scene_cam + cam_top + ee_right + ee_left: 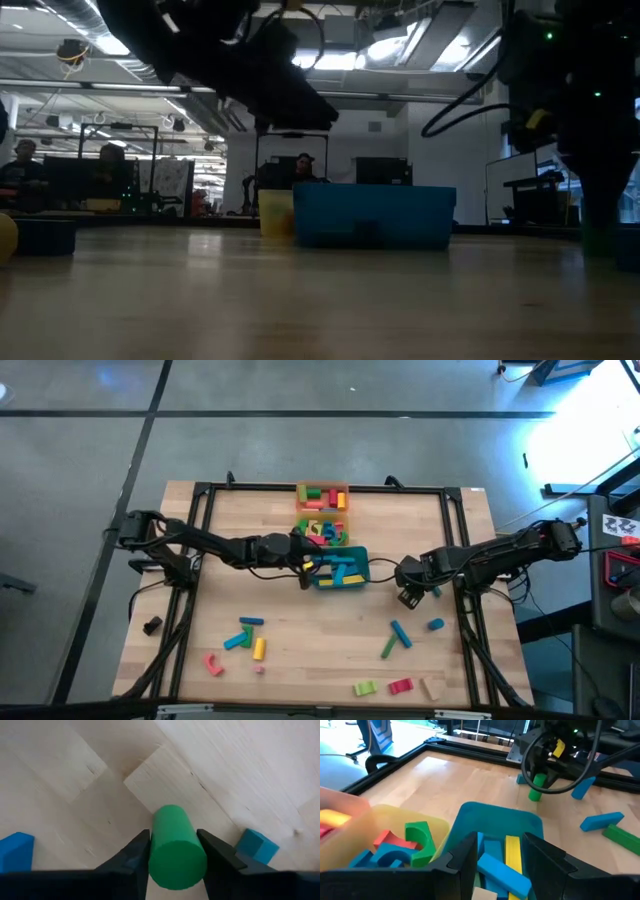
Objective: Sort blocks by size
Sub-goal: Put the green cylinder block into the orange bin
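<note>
Across the pale wooden table, with its plank grain and black metal frame, both dark arms are reaching inward. Near the middle, the teal tray, a smooth-walled plastic rectangle, is holding long blue and yellow bars. Just behind it, the yellow tray and the orange tray are holding smaller arches and cubes. Loose blocks are lying scattered near the front edge on both sides.

The left gripper is hovering over the teal tray's left end, its fingers standing apart with nothing between them. The right gripper is sitting right of the teal tray, its fingers pressing against both sides of a green cylinder, smooth, matte and round-ended. Two small blue blocks are lying on the wood beside it.
</note>
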`<state>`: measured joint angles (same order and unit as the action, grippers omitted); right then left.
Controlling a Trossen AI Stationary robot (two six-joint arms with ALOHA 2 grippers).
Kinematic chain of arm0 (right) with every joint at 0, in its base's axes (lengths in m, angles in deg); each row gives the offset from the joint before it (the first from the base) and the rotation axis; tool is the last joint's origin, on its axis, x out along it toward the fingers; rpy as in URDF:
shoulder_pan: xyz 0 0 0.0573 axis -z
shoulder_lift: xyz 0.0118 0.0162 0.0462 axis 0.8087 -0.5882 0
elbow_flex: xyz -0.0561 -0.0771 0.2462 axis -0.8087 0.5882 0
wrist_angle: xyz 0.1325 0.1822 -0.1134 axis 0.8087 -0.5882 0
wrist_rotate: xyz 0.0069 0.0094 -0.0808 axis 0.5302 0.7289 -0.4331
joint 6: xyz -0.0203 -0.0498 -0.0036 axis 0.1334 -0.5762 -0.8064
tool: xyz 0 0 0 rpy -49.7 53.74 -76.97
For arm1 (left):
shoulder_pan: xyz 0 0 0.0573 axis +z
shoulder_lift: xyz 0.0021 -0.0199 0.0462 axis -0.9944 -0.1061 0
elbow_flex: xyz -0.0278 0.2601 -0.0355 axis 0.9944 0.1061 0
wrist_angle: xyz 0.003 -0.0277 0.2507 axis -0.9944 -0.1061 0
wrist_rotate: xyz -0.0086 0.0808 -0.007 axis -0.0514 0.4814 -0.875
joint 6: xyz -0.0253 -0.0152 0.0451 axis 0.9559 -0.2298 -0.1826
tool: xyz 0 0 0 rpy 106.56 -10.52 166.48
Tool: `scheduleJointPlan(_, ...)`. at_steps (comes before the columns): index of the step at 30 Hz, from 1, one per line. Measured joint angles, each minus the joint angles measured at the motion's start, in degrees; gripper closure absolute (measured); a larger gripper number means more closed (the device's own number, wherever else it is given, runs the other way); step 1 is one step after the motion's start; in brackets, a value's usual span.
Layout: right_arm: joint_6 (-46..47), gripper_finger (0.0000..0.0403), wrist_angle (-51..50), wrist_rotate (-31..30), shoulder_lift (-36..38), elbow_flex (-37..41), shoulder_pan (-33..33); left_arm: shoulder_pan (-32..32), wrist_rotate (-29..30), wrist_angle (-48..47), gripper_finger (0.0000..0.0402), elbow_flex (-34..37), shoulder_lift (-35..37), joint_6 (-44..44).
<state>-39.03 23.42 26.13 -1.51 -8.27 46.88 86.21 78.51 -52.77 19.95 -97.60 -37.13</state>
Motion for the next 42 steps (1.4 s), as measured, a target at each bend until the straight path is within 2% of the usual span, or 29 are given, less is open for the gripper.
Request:
scheduleJointPlan(4, -2.45, 0.0268, 4.22, -0.02, 0.01, 0.00, 0.00, 0.00, -0.01, -8.23, 0.0260, 0.00, 5.36, -0.39)
scheduleJointPlan(9, -8.18, 0.0268, 18.23, 0.00, -0.02, -0.06, 0.00, -0.04, 0.01, -21.29, 0.0260, 0.00, 13.64, -0.29)
scheduleJointPlan(15, -16.79, 0.0268, 34.53, -0.75, 0.00, -3.63, 0.00, -1.23, -0.01, -33.77, 0.0260, 0.00, 22.12, 1.41)
scheduleJointPlan(20, -27.12, 0.0268, 47.45, -7.82, 0.00, -5.25, 1.10, -3.06, -0.19, -40.04, 0.0260, 0.00, 27.64, 2.91)
scheduleJointPlan(25, -35.52, 0.0264, 56.08, -13.69, -0.04, -5.25, 7.46, -4.73, -0.20, -41.44, 0.0260, 0.00, 30.61, 5.30)
scheduleJointPlan(30, -38.38, 0.0263, 62.61, -14.56, -0.69, -5.25, 17.47, -6.01, -0.21, -41.56, 0.0260, 0.00, 30.96, 5.88)
scheduleJointPlan(37, -38.38, 0.0262, 77.53, -6.43, -9.34, -5.25, 28.90, -6.19, -0.20, -41.43, 0.0260, 0.00, 30.82, 5.69)
scheduleJointPlan(42, -38.38, 0.0261, 87.20, -5.57, -17.71, -6.88, 33.48, -6.19, -0.19, -41.51, 0.0260, 0.00, 30.82, 5.63)
